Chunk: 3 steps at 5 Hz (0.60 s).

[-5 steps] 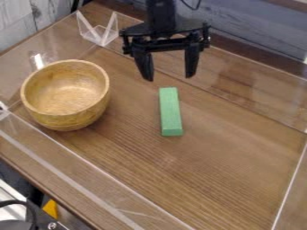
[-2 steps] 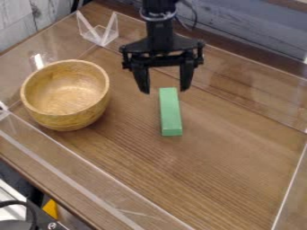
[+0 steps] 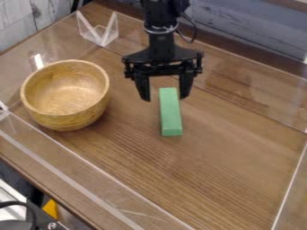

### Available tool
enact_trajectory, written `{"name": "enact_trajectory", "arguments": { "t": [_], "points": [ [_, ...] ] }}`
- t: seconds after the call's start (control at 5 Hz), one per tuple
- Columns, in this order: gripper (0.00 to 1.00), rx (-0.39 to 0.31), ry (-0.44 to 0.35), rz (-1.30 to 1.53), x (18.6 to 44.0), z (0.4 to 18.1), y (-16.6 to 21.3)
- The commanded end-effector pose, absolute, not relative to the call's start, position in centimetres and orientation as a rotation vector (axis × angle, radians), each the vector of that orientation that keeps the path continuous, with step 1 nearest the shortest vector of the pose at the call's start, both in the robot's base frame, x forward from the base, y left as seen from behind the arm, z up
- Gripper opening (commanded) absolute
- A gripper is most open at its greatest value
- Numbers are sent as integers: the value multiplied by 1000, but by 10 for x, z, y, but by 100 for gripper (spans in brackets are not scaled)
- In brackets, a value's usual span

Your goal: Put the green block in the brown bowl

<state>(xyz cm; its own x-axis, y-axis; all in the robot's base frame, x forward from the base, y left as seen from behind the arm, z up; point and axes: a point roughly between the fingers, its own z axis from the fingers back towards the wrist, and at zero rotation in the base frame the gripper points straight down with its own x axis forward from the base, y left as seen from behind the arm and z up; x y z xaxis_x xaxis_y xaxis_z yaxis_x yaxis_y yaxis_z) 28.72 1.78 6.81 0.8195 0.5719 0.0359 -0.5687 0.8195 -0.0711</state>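
While the gripper (image 3: 164, 84) hangs pointing straight down with its jaws spread wide and nothing held, the green block (image 3: 171, 112) is seen lying flat on the wooden table (image 3: 228, 153), its long axis running roughly away from the camera. The fingertips are placed abt. the block's far end, one to either side; whether contact w/ the block or table has been made cannot be told from this view. The brown bowl (image 3: 66, 93) is shown upright and empty, well apart to the left of the block, near the table's left edge. A clear folded stand (image 3: 96, 29) is seen at the back, away from the work.

Risks, as judged from this pose:
- Grip is lined up near the end of the bar, not its middle. If closed there, the bar may be levered down by its own free length and may pivot or slip betw. the pads on lifting.
- If the descent is carried too far, the fingertips may be driven into the table, or the bar pinned and skewed.
- If one finger lands on top of the bar instead of beside it, the bar may be tipped or pushed aside.
- The bar is abt. as long as the bowl is wide, so a tilted or crosswise release may leave it bridged on the rim or knocked off outside.
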Motion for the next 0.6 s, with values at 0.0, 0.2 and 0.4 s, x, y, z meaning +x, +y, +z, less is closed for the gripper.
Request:
{"name": "enact_trajectory", "arguments": {
  "t": [0.0, 0.2, 0.4],
  "points": [
    [100, -55, -84, 610, 293, 69, 16],
    [100, -47, -80, 619, 294, 62, 15],
    [100, -40, -78, 628, 295, 53, 14]
  ]
}}
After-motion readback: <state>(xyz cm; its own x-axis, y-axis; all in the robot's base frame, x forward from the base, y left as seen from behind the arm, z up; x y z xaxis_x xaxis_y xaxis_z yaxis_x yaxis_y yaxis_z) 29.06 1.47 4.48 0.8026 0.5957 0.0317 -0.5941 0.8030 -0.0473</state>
